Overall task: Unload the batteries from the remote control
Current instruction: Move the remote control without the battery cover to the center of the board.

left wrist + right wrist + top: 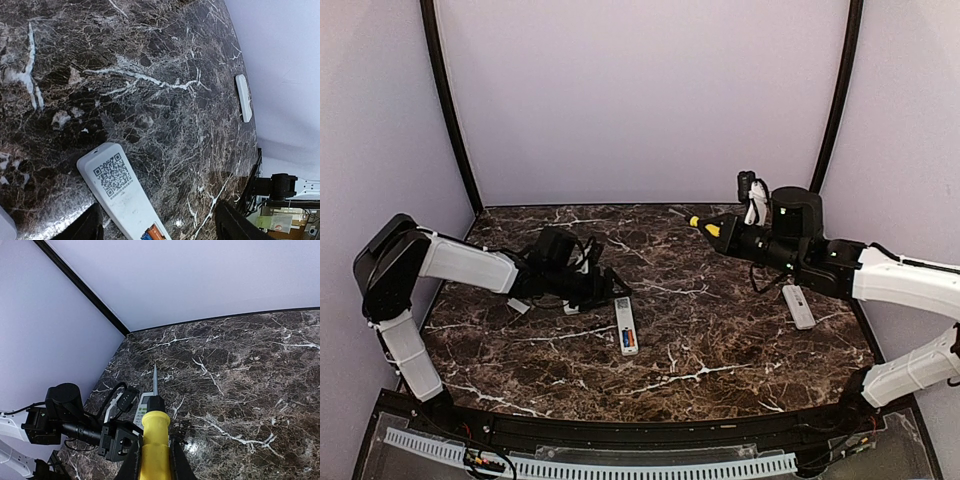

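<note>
While the left arm (470, 262) reaches rightward, low and nearly level over the surface (720, 350), the left jaws stand released, one to each side of the remote (626, 326). It lies back up, with the batteries (628, 342) seated in the open bay at its near end. Well to the right of the remote, the right arm (910, 280) is folded back on itself with its wrist raised clear of the surface, the right jaws clenched on a yellow-handled screwdriver (155, 440) whose tip aims roughly the remote's way.
</note>
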### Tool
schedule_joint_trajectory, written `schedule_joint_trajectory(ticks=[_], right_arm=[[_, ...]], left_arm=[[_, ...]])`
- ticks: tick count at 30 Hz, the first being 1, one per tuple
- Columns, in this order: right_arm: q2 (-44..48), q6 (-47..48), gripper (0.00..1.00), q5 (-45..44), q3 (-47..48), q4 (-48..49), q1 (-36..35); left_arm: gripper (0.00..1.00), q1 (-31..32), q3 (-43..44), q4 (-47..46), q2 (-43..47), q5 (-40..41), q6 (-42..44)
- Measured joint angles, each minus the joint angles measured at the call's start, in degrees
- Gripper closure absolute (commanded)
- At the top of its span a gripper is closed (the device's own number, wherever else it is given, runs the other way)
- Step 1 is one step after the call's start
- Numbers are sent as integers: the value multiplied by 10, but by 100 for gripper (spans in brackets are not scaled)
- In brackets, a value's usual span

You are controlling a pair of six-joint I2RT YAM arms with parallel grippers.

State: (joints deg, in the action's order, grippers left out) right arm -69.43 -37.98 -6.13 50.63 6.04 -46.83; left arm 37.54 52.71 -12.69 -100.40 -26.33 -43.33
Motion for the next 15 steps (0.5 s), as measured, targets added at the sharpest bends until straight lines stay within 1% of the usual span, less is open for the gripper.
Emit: schedule_joint_trajectory(ticks=[6, 15], right_arm=[[1, 0, 100, -4, 0, -1, 1], [1, 0, 100, -7, 0, -1, 4]], left_arm=[[25, 12, 26, 9, -41, 3, 1], [25, 16, 34, 35, -54, 27, 11]])
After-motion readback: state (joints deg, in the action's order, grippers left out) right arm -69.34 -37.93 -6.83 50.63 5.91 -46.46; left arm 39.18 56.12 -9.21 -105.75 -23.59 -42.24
